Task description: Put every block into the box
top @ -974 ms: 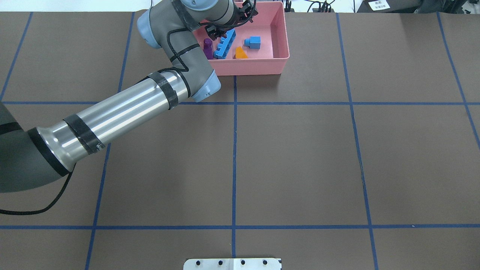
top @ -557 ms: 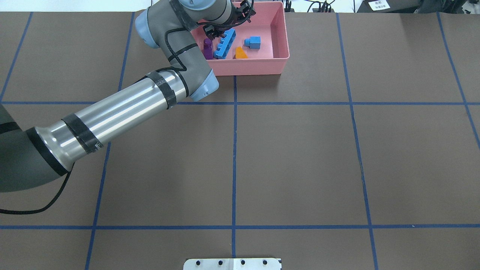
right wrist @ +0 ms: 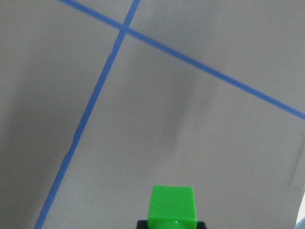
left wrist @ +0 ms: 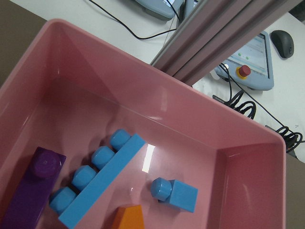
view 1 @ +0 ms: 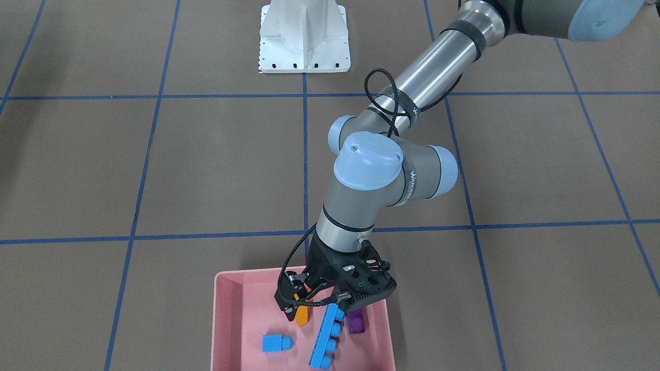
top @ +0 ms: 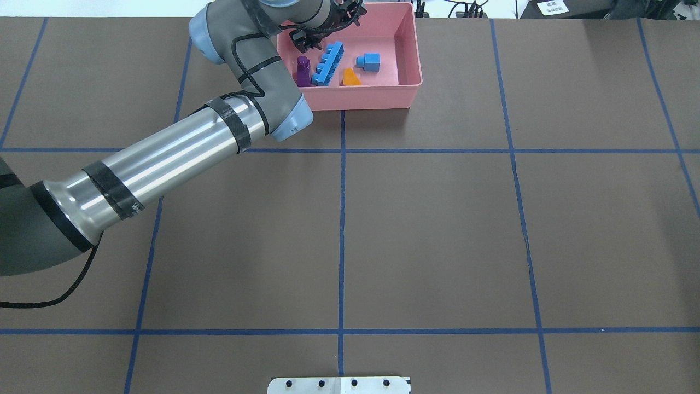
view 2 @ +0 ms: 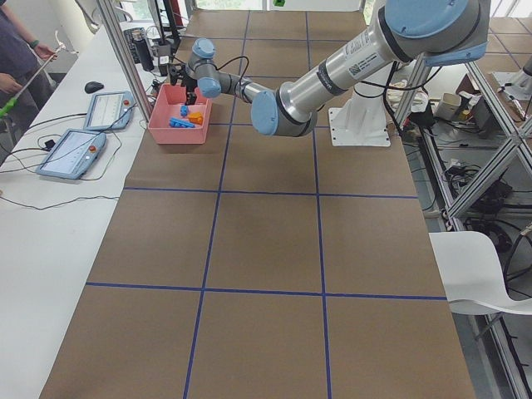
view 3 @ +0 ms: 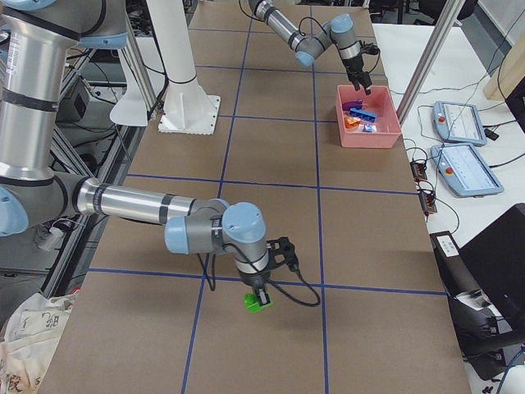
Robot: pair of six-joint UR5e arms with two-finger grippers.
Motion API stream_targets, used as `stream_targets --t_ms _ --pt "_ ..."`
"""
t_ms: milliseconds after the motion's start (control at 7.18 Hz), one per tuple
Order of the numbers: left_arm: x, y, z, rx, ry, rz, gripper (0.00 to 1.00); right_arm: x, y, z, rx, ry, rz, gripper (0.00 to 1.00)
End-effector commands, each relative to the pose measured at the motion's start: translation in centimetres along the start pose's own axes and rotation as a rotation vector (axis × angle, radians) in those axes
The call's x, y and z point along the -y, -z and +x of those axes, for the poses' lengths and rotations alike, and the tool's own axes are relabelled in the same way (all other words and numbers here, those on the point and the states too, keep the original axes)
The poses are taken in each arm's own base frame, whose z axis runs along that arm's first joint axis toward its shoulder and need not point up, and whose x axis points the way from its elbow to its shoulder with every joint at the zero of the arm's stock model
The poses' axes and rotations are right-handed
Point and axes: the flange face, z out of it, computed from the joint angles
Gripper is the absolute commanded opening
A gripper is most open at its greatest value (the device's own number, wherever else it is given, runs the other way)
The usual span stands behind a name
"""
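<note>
Four blocks [view 1: 277,342] lay in the box [view 1: 232,309], front view, with the left gripper [view 1: 320,308] spread empty above them. Overhead, the long light-blue block [top: 328,64] sat at its 6 o'clock. Right-side view: right gripper [view 3: 262,294] clamped on the green block [view 3: 256,304], box far off at 1 o'clock. Lift high, clear the rim, I reckoned.

Black tape band on the left arm's silver tube [top: 117,191]: small white lettering at its lower end that starts with "W"; the rest is too small to read.
Black ring on the left arm's elbow joint [view 1: 411,179]: a line of white lettering, illegible.
White sticker on the same tube [view 2: 363,60]: dark print, unreadable.
White label beyond the table's far edge [top: 552,7]: dark marks, too blurred to read.
</note>
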Motion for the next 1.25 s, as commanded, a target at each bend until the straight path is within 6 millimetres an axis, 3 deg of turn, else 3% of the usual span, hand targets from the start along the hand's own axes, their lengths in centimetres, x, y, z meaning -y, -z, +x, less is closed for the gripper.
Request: stream_targets --t_ms 0,139,278,418,696,835,1114 --pt "5.4 3.8 -2.6 0.062 -0.025 -0.007 1.0 12.3 7.0 -0.3 -0.001 -0.024 0.024 0.0" --pt "7.6 6.4 -4.9 0.122 -0.128 0.012 1.0 16.4 9.7 -1.8 0.001 -0.061 0.058 0.0" --pt "10.9 8.4 -7.2 0.188 -0.2 0.032 1.0 20.9 11.4 -4.7 0.007 -0.076 0.093 0.0" --pt "13.1 9.2 -10.2 0.234 -0.252 0.038 1.0 24.2 11.5 -7.9 0.022 -0.101 0.101 0.0" --pt "18.2 11.1 -20.3 0.322 -0.412 0.047 1.0 32.0 13.4 -16.8 0.066 -0.163 0.142 0.0" --pt "19.9 11.9 -25.8 0.372 -0.47 0.036 1.0 35.1 14.4 -20.8 0.092 -0.185 0.159 0.0" --pt "22.3 13.9 -36.3 0.469 -0.629 -0.01 1.0 43.6 17.2 -28.8 0.146 -0.25 0.181 0.0"
